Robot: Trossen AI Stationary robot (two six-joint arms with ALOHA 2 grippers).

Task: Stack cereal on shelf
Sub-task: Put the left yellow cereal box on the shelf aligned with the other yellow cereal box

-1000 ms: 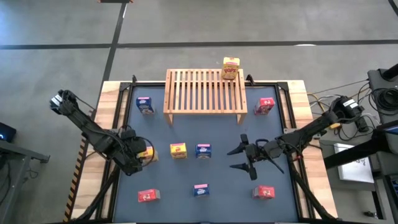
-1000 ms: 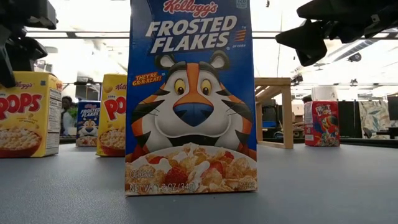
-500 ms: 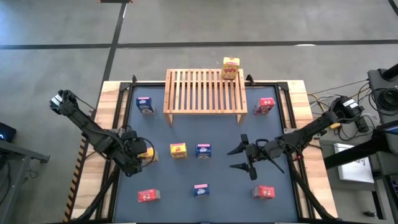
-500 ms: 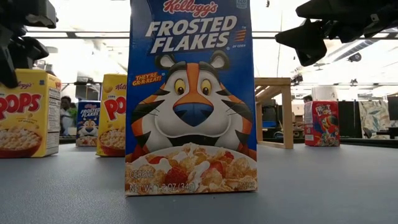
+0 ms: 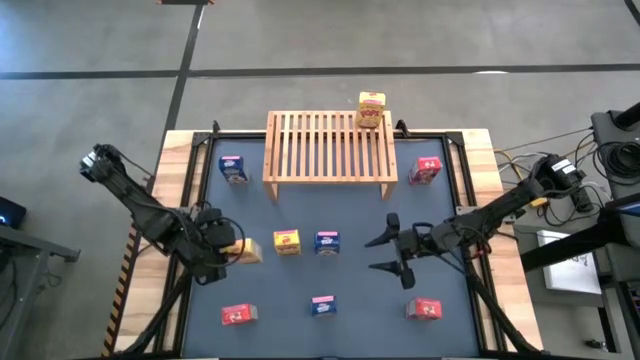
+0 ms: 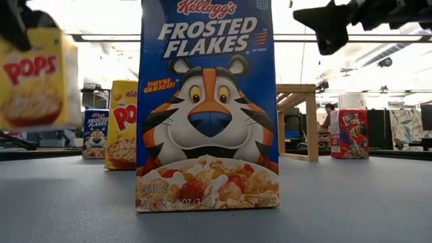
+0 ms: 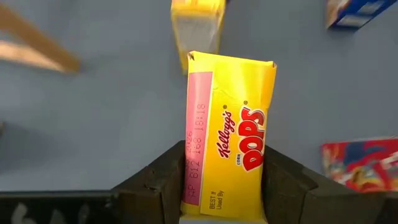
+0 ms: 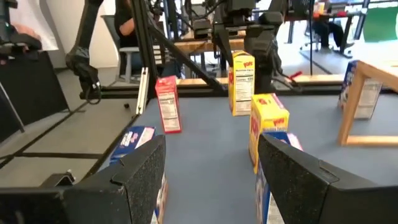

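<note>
Yellow cardboard box (image 7: 227, 158) sits clamped in the left hand (image 5: 222, 250), lifted off the blue tabletop (image 5: 350, 290) near its left edge; right hand (image 5: 385, 252) hovers spread open over bare mat.

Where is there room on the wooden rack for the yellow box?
The shelf is bare except its far right corner, where a yellow box stands. The left hand holds the Corn Pops box. The mid-table row is crowded.

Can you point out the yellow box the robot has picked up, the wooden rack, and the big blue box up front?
Yellow Corn Pops cardboard box (image 7: 227, 140): left wrist view, printed panel.
Light slatted wooden shelf (image 5: 330, 145): high view, slat top.
Blue Frosted Flakes cardboard box (image 6: 208, 108): low view, front face.
</note>
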